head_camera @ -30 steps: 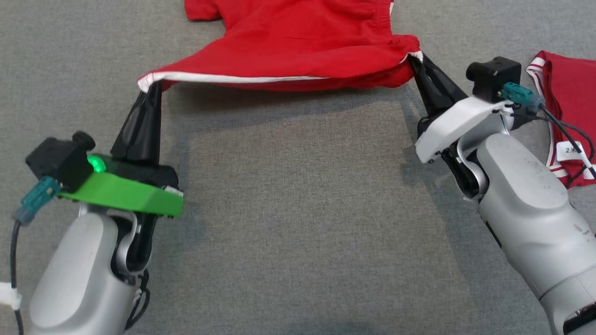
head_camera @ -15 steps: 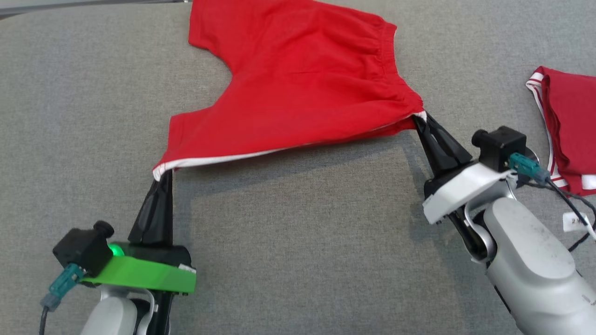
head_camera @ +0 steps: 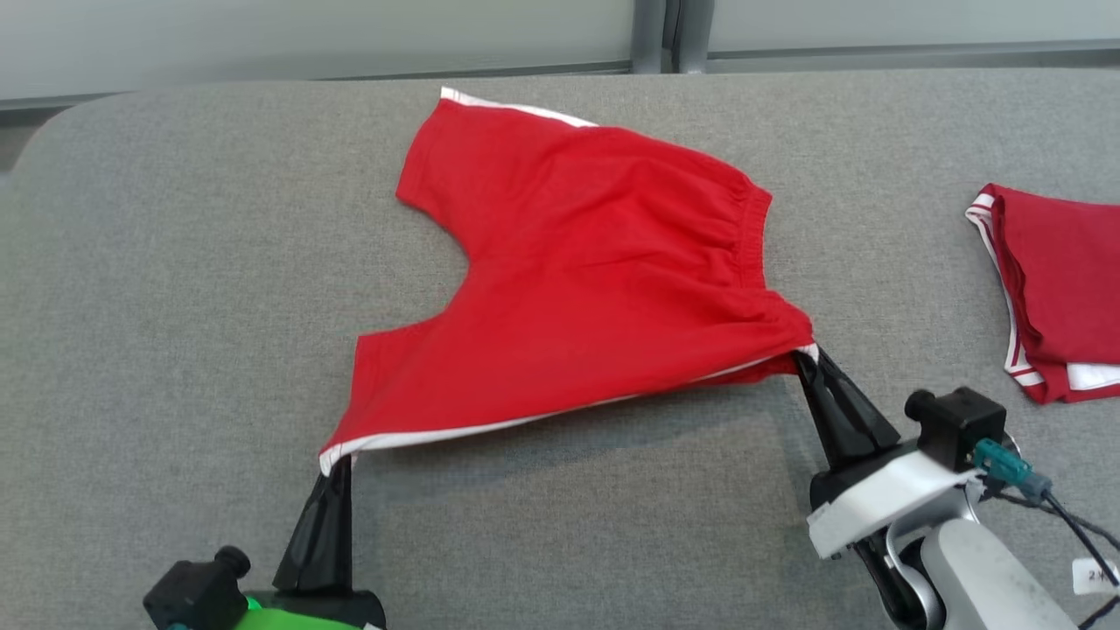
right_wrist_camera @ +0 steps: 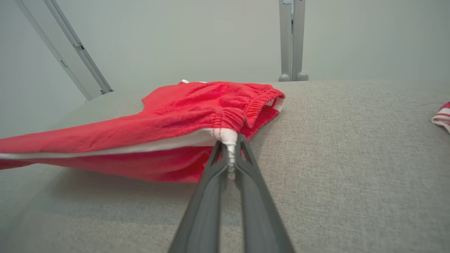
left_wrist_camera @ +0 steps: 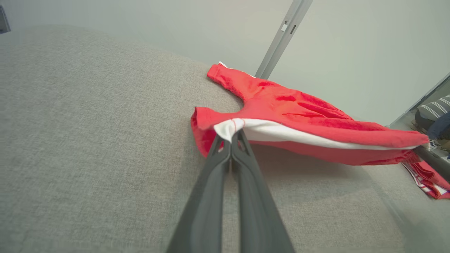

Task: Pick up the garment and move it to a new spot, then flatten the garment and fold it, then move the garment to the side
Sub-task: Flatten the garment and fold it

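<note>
**Item:** red shorts (head_camera: 577,289), lying mid-way across the grey padded bench (head_camera: 175,262). The far leg and most of the cloth rest on the surface. The near edge is held clear of it, with a shadow beneath.

**Left hand** (head_camera: 339,464): closed tight on the near-left leg hem, at the white trim.

**Right hand** (head_camera: 809,354): closed on the near-right corner, at the waistband end. Both wrist views confirm cloth pinched between the fingertips. The edge between the two hands is drawn almost straight.

**Change noted:** the head camera has tilted up over the last second, so some of the shift in the picture is not movement of the goods. Measured against the second red garment (head_camera: 1059,289) at the right, however, the right hand has come towards the near side. Its tip was level with that garment's far edge and is now level with its near part. The shorts have travelled with it.

**Assessment:** the move to a new spot appears to be under way, with the cloth dragged out flat as it goes. Folding has not begun. If either corner slips, the straight edge will be lost.
</note>
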`<state>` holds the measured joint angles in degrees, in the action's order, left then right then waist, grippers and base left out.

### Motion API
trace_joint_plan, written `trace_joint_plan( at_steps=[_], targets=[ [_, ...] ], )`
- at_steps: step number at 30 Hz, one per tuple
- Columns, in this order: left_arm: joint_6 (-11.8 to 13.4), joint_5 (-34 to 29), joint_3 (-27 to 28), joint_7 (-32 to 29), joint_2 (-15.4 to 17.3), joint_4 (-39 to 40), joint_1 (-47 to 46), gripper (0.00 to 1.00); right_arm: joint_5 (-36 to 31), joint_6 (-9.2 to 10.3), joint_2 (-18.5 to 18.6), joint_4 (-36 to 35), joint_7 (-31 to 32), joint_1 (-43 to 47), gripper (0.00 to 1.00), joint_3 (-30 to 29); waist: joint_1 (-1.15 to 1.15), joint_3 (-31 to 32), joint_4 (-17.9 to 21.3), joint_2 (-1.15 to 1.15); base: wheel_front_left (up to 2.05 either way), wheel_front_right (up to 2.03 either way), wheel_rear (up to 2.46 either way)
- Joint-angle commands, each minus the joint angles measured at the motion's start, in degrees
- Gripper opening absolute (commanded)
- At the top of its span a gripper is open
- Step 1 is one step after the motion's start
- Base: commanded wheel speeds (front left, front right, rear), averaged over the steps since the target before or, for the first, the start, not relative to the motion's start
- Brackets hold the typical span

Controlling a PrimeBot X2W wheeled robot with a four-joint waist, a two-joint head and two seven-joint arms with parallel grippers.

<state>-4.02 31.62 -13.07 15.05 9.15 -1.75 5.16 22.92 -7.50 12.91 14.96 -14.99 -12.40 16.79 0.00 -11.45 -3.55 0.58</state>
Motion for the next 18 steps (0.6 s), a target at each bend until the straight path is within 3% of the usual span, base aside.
trace_joint_plan(
  at_steps=[1, 18],
  targets=[
    [0.3, -0.5, 0.5, 0.2, -0.3, 0.5, 1.8, 0.00, -0.6, 0.02, -0.2, -0.7, -0.2, 2.1, 0.00, -0.5, 0.00, 1.6, 0.0, -0.58, 0.00, 0.00, 0.00],
    [0.5, -1.9, 2.0, 0.2, -0.4, 7.4, 10.1, 0.00, -2.9, 0.04, -0.9, -14.5, 5.3, 17.0, 0.00, -4.5, 0.00, 6.4, 1.2, -0.58, 0.00, 0.00, 0.00]
  ],
)
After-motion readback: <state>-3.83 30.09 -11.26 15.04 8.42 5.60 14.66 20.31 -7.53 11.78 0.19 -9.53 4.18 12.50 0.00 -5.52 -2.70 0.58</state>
